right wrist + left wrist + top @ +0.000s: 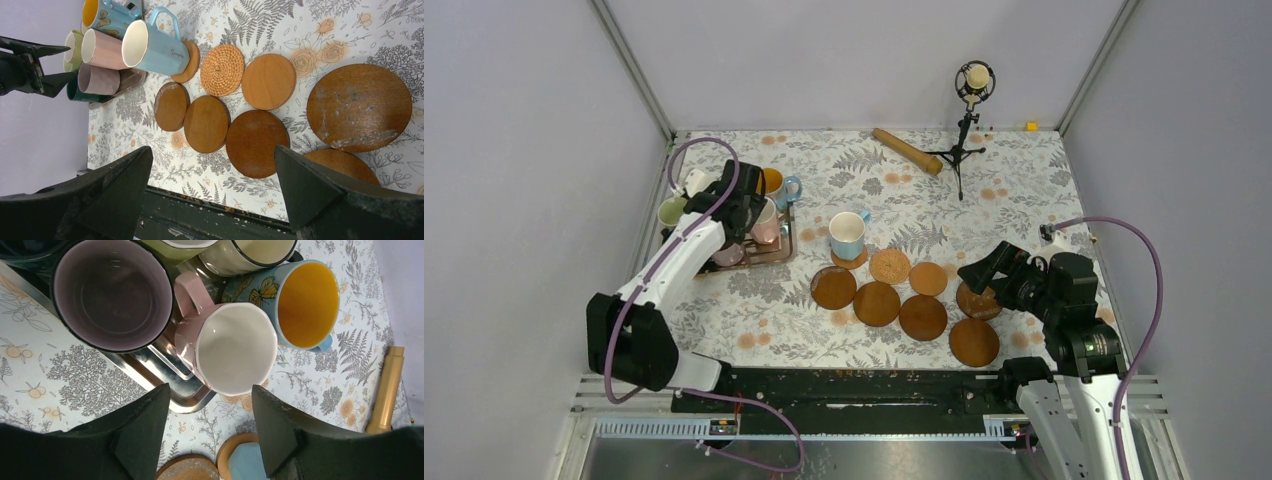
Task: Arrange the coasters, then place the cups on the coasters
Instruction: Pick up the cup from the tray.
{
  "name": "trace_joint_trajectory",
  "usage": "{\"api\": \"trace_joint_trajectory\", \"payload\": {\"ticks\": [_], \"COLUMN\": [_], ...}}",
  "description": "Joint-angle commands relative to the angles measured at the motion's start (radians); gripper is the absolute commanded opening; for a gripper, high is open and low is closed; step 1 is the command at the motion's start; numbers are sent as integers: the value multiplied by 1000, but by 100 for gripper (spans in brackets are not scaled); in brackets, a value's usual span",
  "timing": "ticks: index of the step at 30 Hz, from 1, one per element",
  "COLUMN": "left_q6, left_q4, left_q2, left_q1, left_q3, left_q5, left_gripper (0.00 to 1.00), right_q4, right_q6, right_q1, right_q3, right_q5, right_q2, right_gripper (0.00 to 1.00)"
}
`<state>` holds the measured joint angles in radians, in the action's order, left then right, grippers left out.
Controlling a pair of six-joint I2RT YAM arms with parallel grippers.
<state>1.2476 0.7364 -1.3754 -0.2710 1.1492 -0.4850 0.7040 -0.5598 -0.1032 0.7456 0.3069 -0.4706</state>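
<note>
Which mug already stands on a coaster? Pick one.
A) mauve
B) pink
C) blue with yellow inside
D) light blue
D: the light blue mug stands on a coaster beside the woven one, while the other coasters lie bare.

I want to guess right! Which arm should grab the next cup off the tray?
Probably the left. The left gripper, open, hovers right over the pink mug on the tray; the right gripper is far off, above the coasters.
</note>
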Motion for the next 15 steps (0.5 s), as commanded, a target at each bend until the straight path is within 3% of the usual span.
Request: {"api": "trace_joint_trajectory", "payload": {"ticks": [1, 15], "left_q6": [13, 22], "left_q4": [-66, -82], "left_q2": [-41, -156], "left_q1": [19, 41], "left_q3": [6, 6], "left_q5": [36, 52], "left_gripper": [61, 47], "right_q4": [4, 10], "right_q6": [24, 42], "right_q1": [-4, -4], "right_q3": [42, 46], "right_q5": [-18, -32], "right_q2": [6, -9], "right_gripper": [100, 99]}}
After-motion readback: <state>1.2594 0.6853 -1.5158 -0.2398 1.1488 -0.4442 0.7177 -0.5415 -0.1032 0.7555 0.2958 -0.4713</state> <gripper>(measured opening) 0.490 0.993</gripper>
